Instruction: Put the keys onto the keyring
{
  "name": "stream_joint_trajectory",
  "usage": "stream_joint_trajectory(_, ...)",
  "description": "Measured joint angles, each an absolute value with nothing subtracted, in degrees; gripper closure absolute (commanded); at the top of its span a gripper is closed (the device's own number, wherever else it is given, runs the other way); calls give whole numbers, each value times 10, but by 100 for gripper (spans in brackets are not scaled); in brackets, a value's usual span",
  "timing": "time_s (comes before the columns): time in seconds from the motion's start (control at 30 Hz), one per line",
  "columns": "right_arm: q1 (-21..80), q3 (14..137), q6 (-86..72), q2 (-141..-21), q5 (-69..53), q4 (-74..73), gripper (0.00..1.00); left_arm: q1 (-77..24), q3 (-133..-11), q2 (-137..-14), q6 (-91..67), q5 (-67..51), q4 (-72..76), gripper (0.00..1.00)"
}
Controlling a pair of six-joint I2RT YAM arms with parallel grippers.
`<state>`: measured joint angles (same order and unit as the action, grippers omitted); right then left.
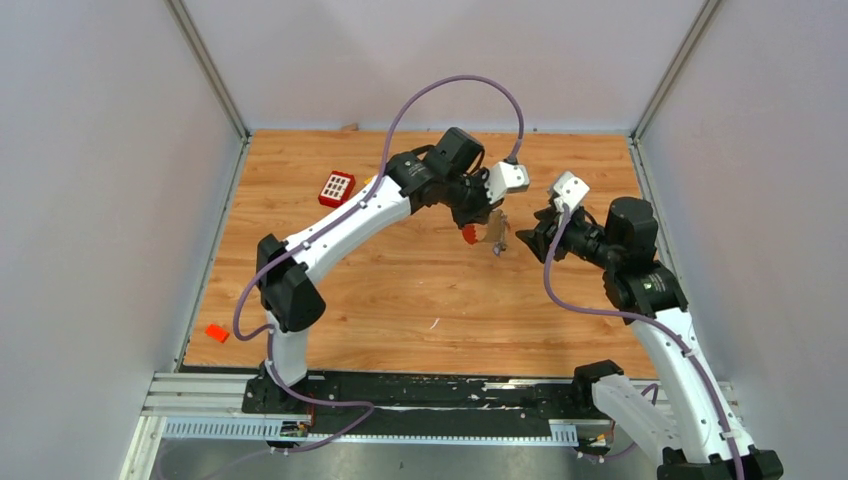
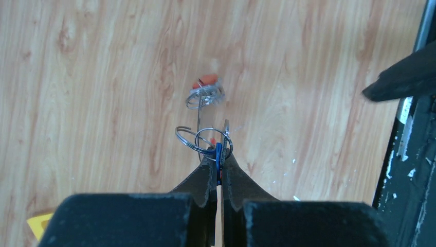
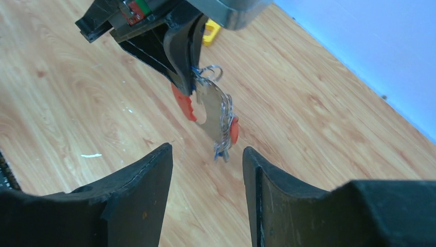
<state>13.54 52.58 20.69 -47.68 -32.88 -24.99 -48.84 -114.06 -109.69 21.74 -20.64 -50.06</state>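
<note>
My left gripper (image 1: 492, 218) is raised above the table and shut on the keyring (image 1: 488, 236). In the left wrist view its jaws (image 2: 219, 157) pinch a blue key head (image 2: 218, 152) with silver split rings (image 2: 198, 138) looped through it. The right wrist view shows the bunch hanging from it: a red curved clip (image 3: 183, 103), a flat grey piece (image 3: 208, 110), a red key head (image 3: 234, 128) and a small blue-tipped key (image 3: 221, 153) at the bottom. My right gripper (image 1: 537, 236) is open and empty, its jaws (image 3: 205, 154) just short of the hanging bunch.
A red square block with white buttons (image 1: 337, 187) lies at the back left. A small red block (image 1: 216, 332) sits at the table's left edge. A yellow toy piece (image 3: 211, 31) lies behind the left gripper. The black rail (image 2: 411, 154) runs along the near edge.
</note>
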Motion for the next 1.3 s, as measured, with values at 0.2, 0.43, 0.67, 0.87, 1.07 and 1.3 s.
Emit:
stream_joint_trajectory(0.2, 115, 526, 207, -455, -279, -261, 44, -482, -1057, -1090, 217, -212, -432, 100)
stream_joint_trajectory(0.43, 103, 520, 207, -441, -264, -259, 42, -495, -896, -1120, 217, -240, -419, 100)
stream_joint_trajectory(0.67, 89, 507, 208, -442, -271, -259, 42, -518, -829, -1149, 217, -269, -415, 100)
stream_joint_trajectory(0.87, 86, 505, 209, -442, -276, -259, 42, -523, -805, -1148, 213, -289, -406, 100)
stream_joint_trajectory(1.07, 85, 505, 211, -442, -282, -259, 42, -523, -796, -1145, 211, -294, -404, 97)
stream_joint_trajectory(1.3, 85, 505, 212, -442, -287, -259, 42, -523, -792, -1141, 211, -268, -422, 88)
